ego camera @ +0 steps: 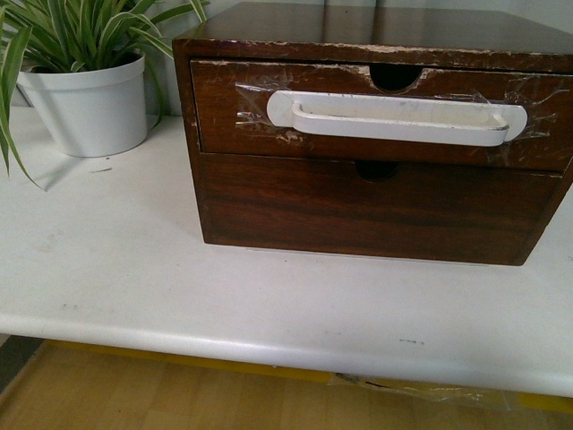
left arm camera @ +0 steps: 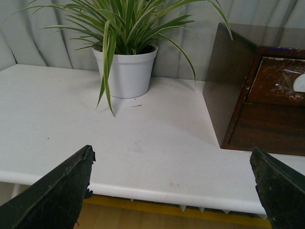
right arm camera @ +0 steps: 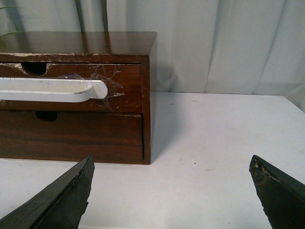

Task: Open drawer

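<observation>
By the table's (ego camera: pixel 179 296) front edge, the left gripper (left arm camera: pixel 171 151) and the right gripper (right arm camera: pixel 172 160) are held with fingers spread wide. Further back, toward the right edge, a wooden chest (ego camera: pixel 269 36) is set. The drawer (ego camera: pixel 358 150), fitted with a taped white handle (ego camera: pixel 398 118), is seated shut in its top slot. A potted plant (ego camera: pixel 89 103) is placed toward the far left corner.

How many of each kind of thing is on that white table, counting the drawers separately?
Wooden chest: 1
Drawers: 2, the drawer with a white handle, and a plain drawer below it
Potted plant: 1
Total: 4
</observation>
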Robot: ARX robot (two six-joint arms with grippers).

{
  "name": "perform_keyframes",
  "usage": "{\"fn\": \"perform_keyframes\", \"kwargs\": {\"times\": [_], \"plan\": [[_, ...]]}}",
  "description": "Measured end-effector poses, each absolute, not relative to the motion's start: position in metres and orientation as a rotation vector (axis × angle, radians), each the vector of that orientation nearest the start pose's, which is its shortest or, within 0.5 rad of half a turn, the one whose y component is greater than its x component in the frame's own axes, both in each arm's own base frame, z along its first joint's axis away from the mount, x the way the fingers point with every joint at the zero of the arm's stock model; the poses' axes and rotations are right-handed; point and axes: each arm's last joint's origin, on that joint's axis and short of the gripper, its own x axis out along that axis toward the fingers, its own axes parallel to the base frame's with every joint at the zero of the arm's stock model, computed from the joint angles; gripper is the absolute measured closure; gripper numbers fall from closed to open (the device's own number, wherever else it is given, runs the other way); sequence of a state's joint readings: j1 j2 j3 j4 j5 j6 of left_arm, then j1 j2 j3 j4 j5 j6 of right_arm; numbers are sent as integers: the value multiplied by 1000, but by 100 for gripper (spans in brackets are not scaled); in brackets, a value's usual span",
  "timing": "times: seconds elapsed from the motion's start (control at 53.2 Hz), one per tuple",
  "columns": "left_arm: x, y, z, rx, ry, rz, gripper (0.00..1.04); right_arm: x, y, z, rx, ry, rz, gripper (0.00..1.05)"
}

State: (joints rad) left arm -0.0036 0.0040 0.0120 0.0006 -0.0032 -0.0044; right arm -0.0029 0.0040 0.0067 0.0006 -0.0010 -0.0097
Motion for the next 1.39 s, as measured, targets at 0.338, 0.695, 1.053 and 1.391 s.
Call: {"fn": "perform_keyframes", "kwargs": {"times": [0.338, 0.695, 1.053, 1.391], "plan": [[97, 0, 167, -4, -9, 0, 6, 98, 0, 166, -10, -3, -2, 9], [98, -1, 166, -24, 10, 47, 6, 98, 0, 166, -10, -3, -2, 9], [106, -10, 175, -6, 162, 171, 6, 106, -2, 183, -1, 162, 528, 9], [139, -19, 227, 328, 323, -281, 6, 139, -3, 226, -277, 231, 657, 9]]}}
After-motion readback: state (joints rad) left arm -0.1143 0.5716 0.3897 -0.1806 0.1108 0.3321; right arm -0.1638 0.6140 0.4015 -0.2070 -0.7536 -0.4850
